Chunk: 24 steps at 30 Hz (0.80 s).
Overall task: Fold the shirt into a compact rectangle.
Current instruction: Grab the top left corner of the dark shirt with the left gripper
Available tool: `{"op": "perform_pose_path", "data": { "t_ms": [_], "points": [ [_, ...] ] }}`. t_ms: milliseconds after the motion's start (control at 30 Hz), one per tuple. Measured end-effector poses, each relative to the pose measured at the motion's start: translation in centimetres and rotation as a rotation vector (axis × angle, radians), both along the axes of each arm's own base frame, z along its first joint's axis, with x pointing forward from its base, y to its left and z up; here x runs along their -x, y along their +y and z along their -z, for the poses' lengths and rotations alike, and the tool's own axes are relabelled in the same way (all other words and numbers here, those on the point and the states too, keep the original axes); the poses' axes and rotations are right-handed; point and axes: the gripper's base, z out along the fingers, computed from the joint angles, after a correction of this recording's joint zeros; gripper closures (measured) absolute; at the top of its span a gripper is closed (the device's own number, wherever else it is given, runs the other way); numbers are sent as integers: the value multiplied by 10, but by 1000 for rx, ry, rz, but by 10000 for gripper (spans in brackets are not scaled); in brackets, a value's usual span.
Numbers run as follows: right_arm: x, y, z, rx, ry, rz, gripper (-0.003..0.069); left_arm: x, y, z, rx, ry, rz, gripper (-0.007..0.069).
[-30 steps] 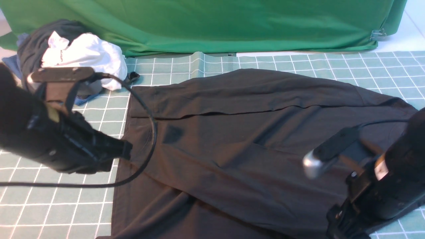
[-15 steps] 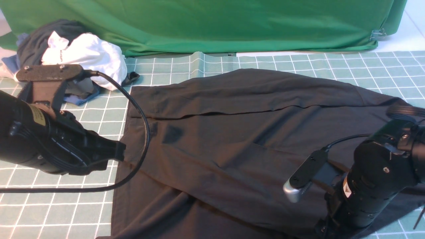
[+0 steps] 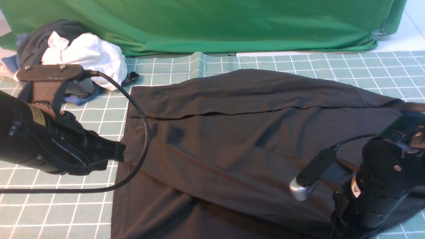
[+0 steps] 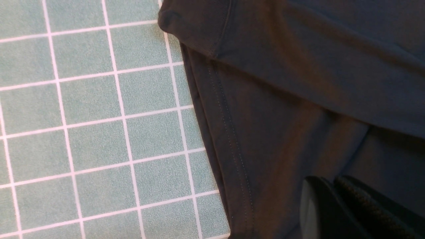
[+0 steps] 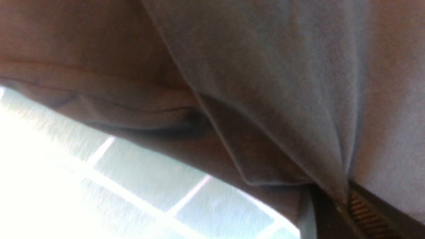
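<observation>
The black shirt (image 3: pixel 232 139) lies spread on the green grid mat (image 3: pixel 66 205), a folded band running across its far part. My left gripper (image 3: pixel 121 154) hovers above the shirt's left edge. In the left wrist view its fingers (image 4: pixel 320 199) are pressed together above the cloth (image 4: pixel 298 83), inward of the stitched hem, and a crease runs behind them. My right arm (image 3: pixel 382 179) leans over the shirt's near right part, its jaws hidden below. In the right wrist view the right gripper (image 5: pixel 343 199) is shut, and shirt cloth (image 5: pixel 265 66) rises pinched from between its fingers.
A heap of white and dark clothes (image 3: pixel 79 53) lies at the back left of the mat. A green backdrop cloth (image 3: pixel 215 23) hangs along the far edge. The left wrist camera's black cable (image 3: pixel 142 116) loops over the shirt's left edge.
The right gripper has gone from open to shut on the shirt's near right edge after the arm dropped onto it. The left arm shifted slightly left, then held still.
</observation>
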Motion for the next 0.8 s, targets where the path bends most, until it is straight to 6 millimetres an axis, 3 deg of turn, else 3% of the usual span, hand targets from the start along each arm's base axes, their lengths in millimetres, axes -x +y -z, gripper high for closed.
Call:
{"op": "perform_pose_path", "data": {
  "t_ms": [167, 500, 567, 700, 767, 800],
  "points": [
    [9, -5, -9, -3, 16, 35, 624, 0, 0, 0, -2, 3, 3, 613],
    [32, -20, 8, 47, 110, 87, 619, 1, 0, 0, -6, 11, 6, 613],
    [32, -20, 8, 49, 109, 104, 584, 1, 0, 0, -6, 11, 6, 613],
    [35, -22, 8, 74, 140, 122, 391, 1, 2, 0, -5, 12, -7, 613],
    [39, -25, 6, 111, 182, 133, 245, -3, 8, 0, 7, -5, -58, 613],
    [40, -25, 6, 112, 185, 135, 237, -4, 8, 0, 7, -4, -62, 613]
  ]
}}
